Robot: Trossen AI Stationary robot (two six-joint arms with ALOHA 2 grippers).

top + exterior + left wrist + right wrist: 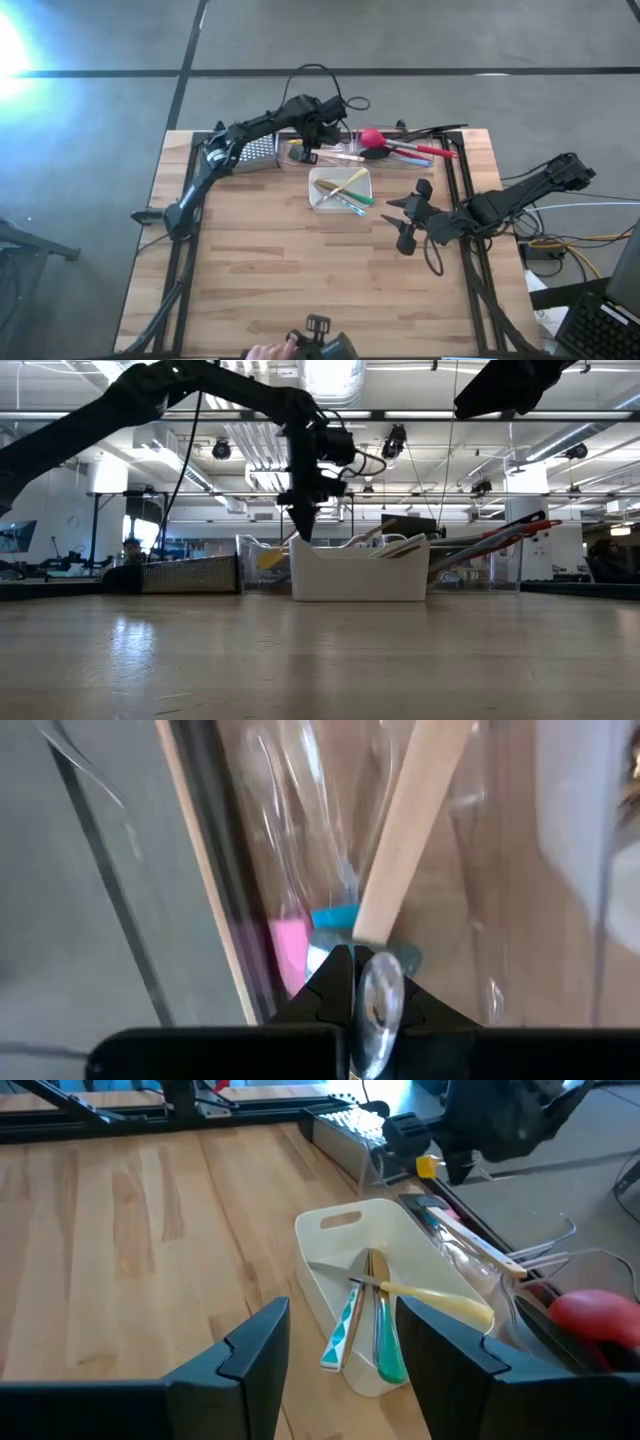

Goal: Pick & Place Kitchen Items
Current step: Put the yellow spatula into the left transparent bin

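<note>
High view: wooden table (260, 260); left gripper (304, 150) reaches over the clear bin (345, 150) at the table's far edge, near its middle; steel grater (258, 151) lies just beside that bin, toward the far left corner; red spatula (385, 140) and other long-handled utensils (425, 152) lie across the bin toward the far right corner; white tray (322, 200) sits just in front of the bin, holding a yellow-handled piece (348, 182) and a green-handled piece (352, 199); right gripper (406, 213) hovers above bare wood beside the tray, toward the right edge, fingers spread, nothing between them.

Low view: left gripper (303, 525) hangs pointing down behind the white tray (355, 578); grater (190, 573) to one side, utensil handles (500, 535) slanting up on the other.

Left wrist view: fingers pressed together; wooden stick (405, 830) rises from just past the tips, whether pinched I cannot tell; pink piece (288, 945) and blue piece (334, 917) beside it in the bin.

Right wrist view: right gripper (342, 1345) wide, empty, facing the tray (340, 1230).
</note>
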